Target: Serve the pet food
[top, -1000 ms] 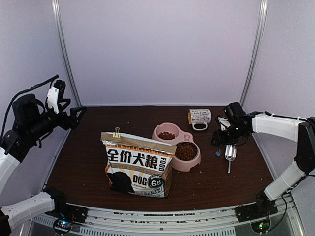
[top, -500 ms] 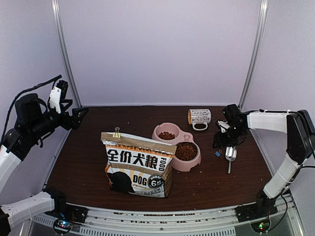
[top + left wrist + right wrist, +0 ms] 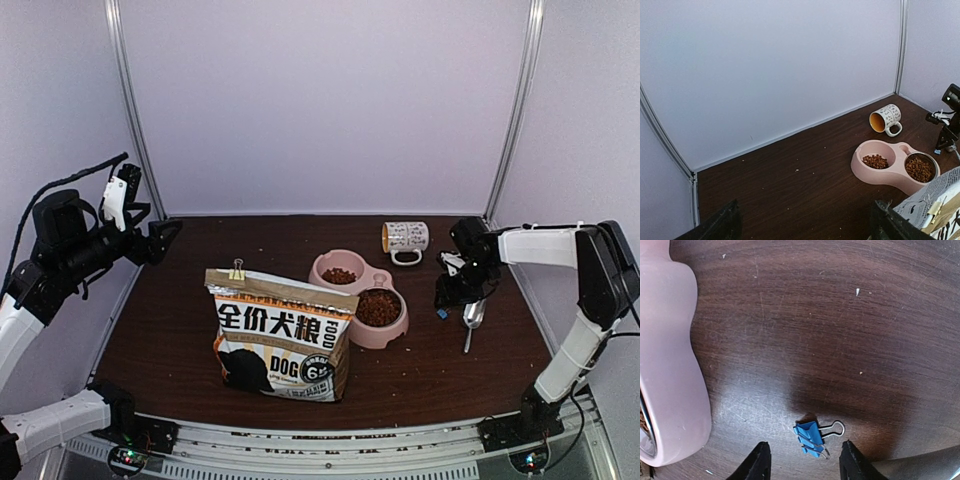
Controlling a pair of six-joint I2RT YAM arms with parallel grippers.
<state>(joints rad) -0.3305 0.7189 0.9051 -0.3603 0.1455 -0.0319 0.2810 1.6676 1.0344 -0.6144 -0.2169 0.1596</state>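
Kraft-brown printed bag [image 3: 283, 335] stands folded shut; your pink double bowl [image 3: 362, 328] holds reddish-brown kibble [image 3: 378, 308] in both cups. Your left gripper [image 3: 805, 226] waits spread wide, aside; your right gripper [image 3: 805, 460], fingers apart, straddles a blue binder clip [image 3: 810, 434].

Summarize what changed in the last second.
Right gripper dipped toward the blue binder clip, elbow swinging in; its fingers flank the clip without gripping. Nothing taken or released. Left gripper nudged slightly right, open. Bag, pink bowl, pet food and mug stayed put; the scoop shifted slightly right.
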